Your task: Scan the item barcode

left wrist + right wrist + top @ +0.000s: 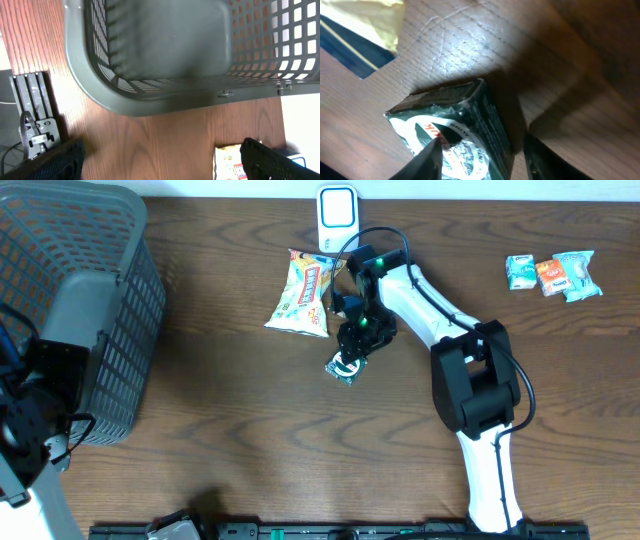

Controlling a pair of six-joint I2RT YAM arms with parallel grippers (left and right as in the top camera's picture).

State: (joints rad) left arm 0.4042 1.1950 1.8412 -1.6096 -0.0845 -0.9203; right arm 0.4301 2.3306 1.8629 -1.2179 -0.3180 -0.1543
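Dark wood-grain table carries everything, and the step in hand looks like the pick-up that must come before any scan. The right tool is down over a small green packet lying near the middle of the table, just beside the lower corner of a yellow snack bag. In the right wrist view its fingers stand either side of the packet, one overlapping its edge and the other just off it, and I cannot tell whether they pinch it yet. The left tool hangs wide open and empty by the grey mesh basket at the left edge, well apart from the work. If the grip takes, the next move calls for lifting the packet clear, turning its barcode face, which is not visible now, toward the white scanner at the far edge behind the snack bag, and holding it steady; the glossy wrapper could slip. The wood is lightly scratched, with three small wrapped sweets at the far right, a pale strip beyond the far edge and a black rail along the near one.
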